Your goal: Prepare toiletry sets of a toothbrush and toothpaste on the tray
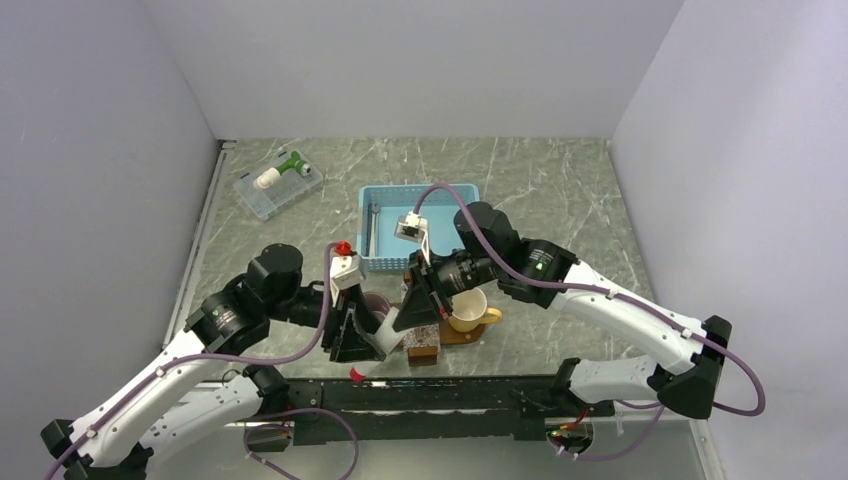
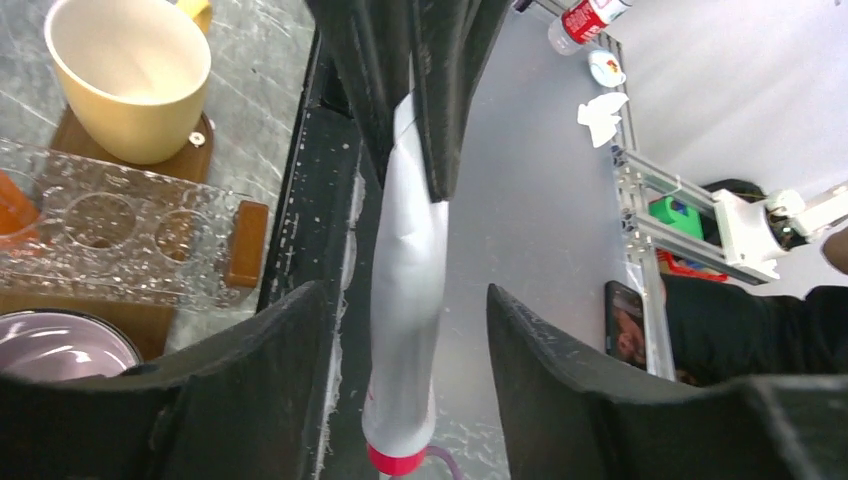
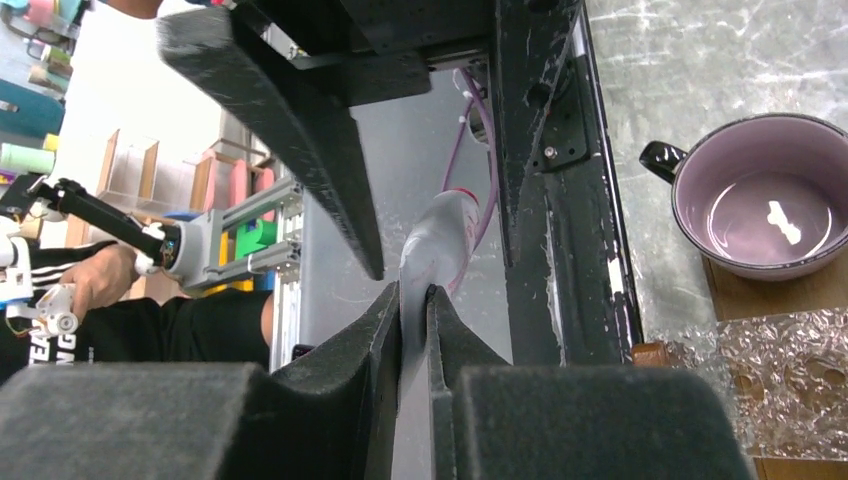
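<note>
While both grippers meet high over the near edge of the grey table [image 1: 560, 190], this reads as a mid-air handover; the blue basket [image 1: 440, 190] sits behind them at centre, and just in front of it the dark wooden tray [image 2: 198, 160] shows under a yellow mug [image 1: 468, 308], with a purple mug [image 3: 745, 262] and a clear dimpled holder [image 2: 130, 270] close by, so the landing spot looks crowded; the right gripper [image 3: 415, 292] has its 2 fingers pinched tight on the flat crimped end of the toothpaste tube [image 2: 405, 250], a sensible grip, since that end is thin and will not squash; the tube is white and not on the tray, held in the air over the black rail [image 2: 310, 200] at the table's edge; the left gripper [image 2: 402, 300] is spread wide, 1 finger on each side of the tube's body and touching neither side, which I take as lining up to grasp the fatter middle; closing there should give a steadier hold for laying it flat, though a hard squeeze could dent it; the red cap [image 2: 398, 460] points away from the right fingers; an orange thing [image 2: 10, 205] peeks in at the holder's edge, too cut off to name; the toothbrush I cannot pick out in any view; by my reckoning no set is complete on the tray yet.
</note>
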